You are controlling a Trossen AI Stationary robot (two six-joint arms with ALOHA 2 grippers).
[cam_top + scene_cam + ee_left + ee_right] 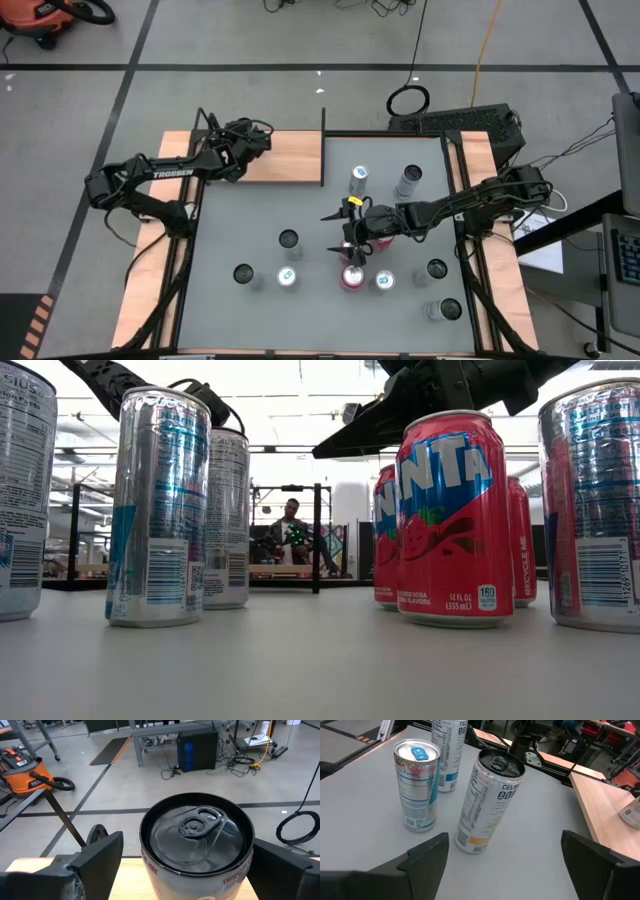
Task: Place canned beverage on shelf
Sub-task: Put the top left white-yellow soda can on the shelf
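Hovering over the far-left shelf, the left end effector has its two fingers spread wide on either side of a dark-topped can that stands upright on the light wood board; in the left wrist view neither finger looks to be touching the can's wall, so I judge it not yet grasped, but about to be. The right end effector hangs above the grey surface near the red soda cans, its fingers also wide apart and holding nothing; its wrist view looks past them at a silver can with a blue tab and a tilted-looking white can (the tilt may be only the camera's angle). Several more cans stand scattered across the surface, well apart from the shelf.

As for handling, a beverage can is likely stiff while full but thin-walled and smooth, so it could slip or dent under a hard squeeze. Taking hold across the middle of the cylinder, fingers on opposite sides and below the tapered shoulder, seems the safest grip, keeping it upright throughout.
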